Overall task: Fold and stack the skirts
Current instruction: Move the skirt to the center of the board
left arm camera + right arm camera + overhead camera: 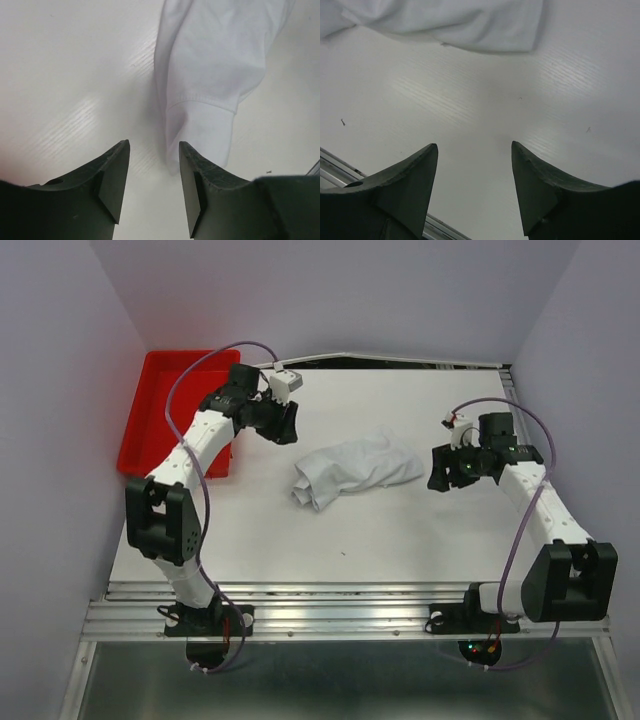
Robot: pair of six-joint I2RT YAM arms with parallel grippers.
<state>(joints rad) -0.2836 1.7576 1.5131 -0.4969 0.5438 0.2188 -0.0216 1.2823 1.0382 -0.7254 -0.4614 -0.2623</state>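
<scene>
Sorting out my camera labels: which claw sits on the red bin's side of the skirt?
The left claw, off the left end of the skirt near the red bin; the right claw sits off the opposite end, far from the bin.

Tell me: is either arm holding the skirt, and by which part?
Nothing is held. The left gripper and right gripper both stand open and empty; the skirt lies crumpled between the arms, not gripped.

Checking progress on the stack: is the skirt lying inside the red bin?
No, the skirt lies crumpled on the table, right of the red bin.
</scene>
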